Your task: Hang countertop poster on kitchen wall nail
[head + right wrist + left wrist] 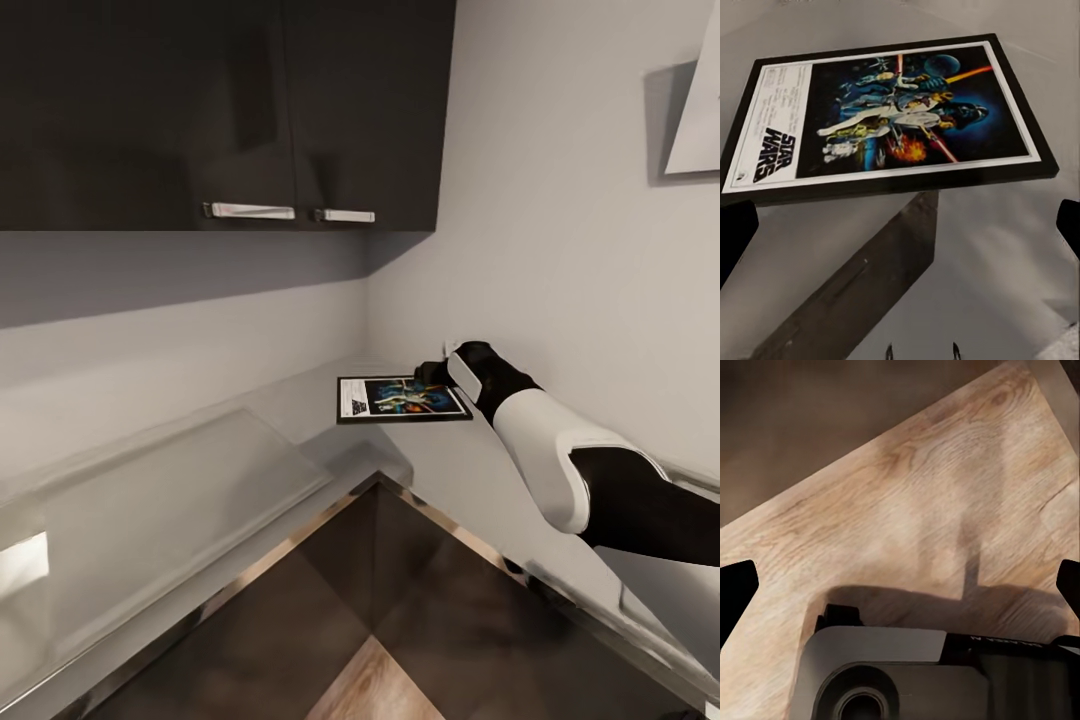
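The poster (402, 398) lies flat on the kitchen countertop (470, 480) in the corner where the two walls meet. It has a black frame, a white border and a white title strip at its left end. My right gripper (432, 372) hovers at the poster's far right edge, close above it. In the right wrist view the poster (892, 112) lies just ahead of the open right gripper (901, 229), whose fingertips (735, 232) stand wide apart with nothing between them. My left gripper (900, 589) is open over wooden floor. The wall nails are out of view.
Dark glossy wall cabinets (220, 110) hang above the left run of worktop. A pale translucent panel (150, 500) lies on that run. A white angled object (695, 110) is mounted high on the right wall. Dark cabinet fronts (400, 580) meet wooden floor (375, 690) below. My base (907, 675) shows under the left gripper.
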